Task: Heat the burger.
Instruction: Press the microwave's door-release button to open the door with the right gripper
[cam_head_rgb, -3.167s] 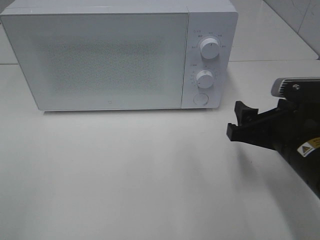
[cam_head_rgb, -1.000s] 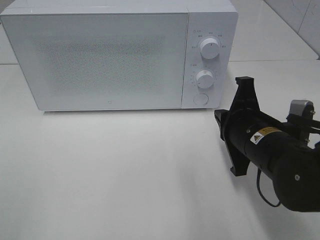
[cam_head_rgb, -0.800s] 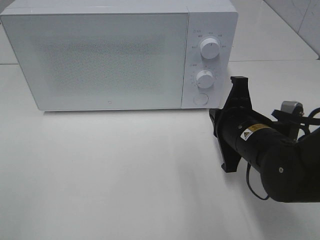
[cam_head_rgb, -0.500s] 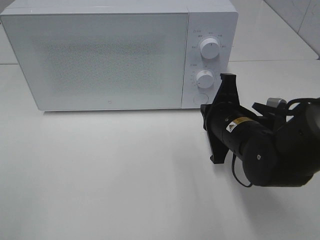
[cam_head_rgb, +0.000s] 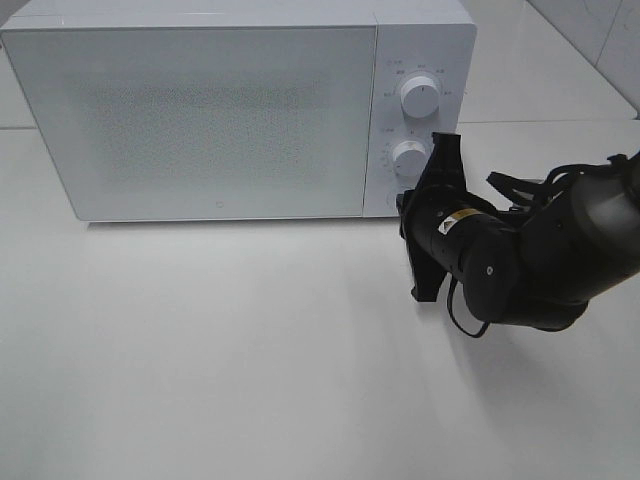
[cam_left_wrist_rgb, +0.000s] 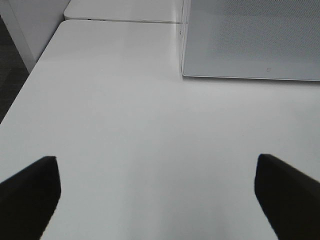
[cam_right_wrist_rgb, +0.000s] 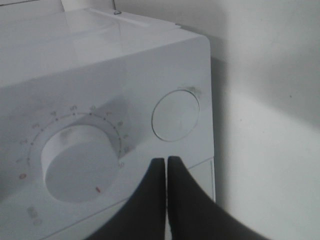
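The burger is out of view in every frame. A white microwave (cam_head_rgb: 200, 120) stands at the back of the white table with its door closed. My right gripper (cam_right_wrist_rgb: 166, 161) is shut with nothing between its fingers, and its tips sit just short of the round button (cam_right_wrist_rgb: 176, 116) in the panel's lower corner, beside the lower knob (cam_right_wrist_rgb: 80, 162). In the exterior high view the right arm (cam_head_rgb: 500, 265) covers that button. My left gripper (cam_left_wrist_rgb: 160, 200) hangs open and empty over bare table, off the microwave's left front corner (cam_left_wrist_rgb: 184, 70).
The control panel carries an upper knob (cam_head_rgb: 420, 97) and a lower knob (cam_head_rgb: 410, 157). A white tabletop (cam_head_rgb: 250, 350) spreads in front of the microwave. Its left edge (cam_left_wrist_rgb: 30, 85) drops to a dark floor. A tiled wall rises at the back right.
The right arm has swung left and forward to the microwave's control panel, and now covers the round button. The microwave and the left gripper have not moved.
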